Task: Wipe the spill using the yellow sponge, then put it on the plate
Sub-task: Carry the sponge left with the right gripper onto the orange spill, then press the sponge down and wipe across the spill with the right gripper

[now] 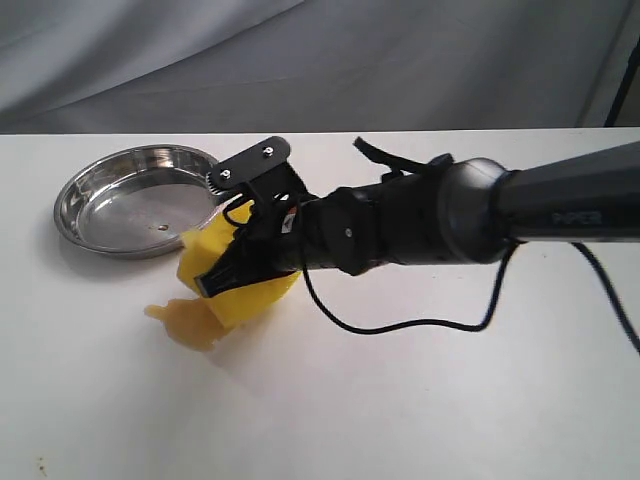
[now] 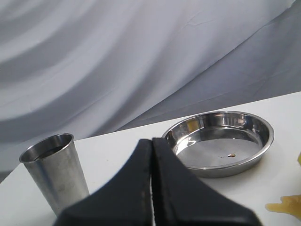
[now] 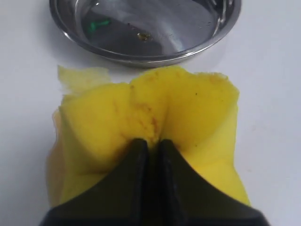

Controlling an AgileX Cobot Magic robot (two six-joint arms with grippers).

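Yellow sponge (image 1: 240, 305), pinched tight at its middle by the right hand (image 1: 207, 285), hangs above the table (image 1: 420, 400) near the spill (image 1: 188, 322), which pools out at 8 o'clock; the plate (image 1: 72, 215) sits at 11 o'clock. A shallow pinch could slip mid-wipe, smearing the liquid wider.

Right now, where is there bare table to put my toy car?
The widest bare patch is the table nearest the camera, in front of the spill and the black cable. Another lies along the far edge, between the plate and the arm. It is crowded where the right tool pinches the yellow sponge, tight between plate and spill.
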